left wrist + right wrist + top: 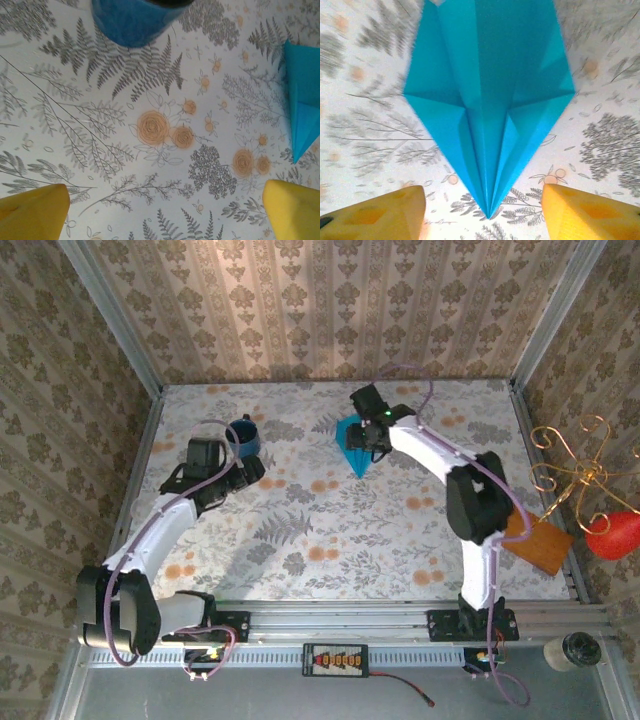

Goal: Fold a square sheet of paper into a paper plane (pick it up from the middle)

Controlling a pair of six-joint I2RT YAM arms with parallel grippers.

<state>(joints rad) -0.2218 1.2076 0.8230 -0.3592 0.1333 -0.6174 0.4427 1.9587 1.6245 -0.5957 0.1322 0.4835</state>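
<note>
The paper plane (352,452) is a turquoise-blue dart lying flat on the floral table, nose toward the near edge. In the right wrist view the paper plane (487,100) shows a centre crease and folded wings. Its nose lies between the yellow fingertips (592,212) of my right gripper (485,215), which is open above it and holds nothing. In the top view the right gripper (372,440) hovers over the plane's right side. My left gripper (243,473) is open and empty over bare cloth, left gripper (165,215) with the plane's edge (302,100) off to the right.
A dark blue mug (243,435) stands just beyond the left gripper; the mug (135,20) sits at the top of the left wrist view. An orange-brown board (540,540) lies at the table's right edge. Patterned walls close in three sides.
</note>
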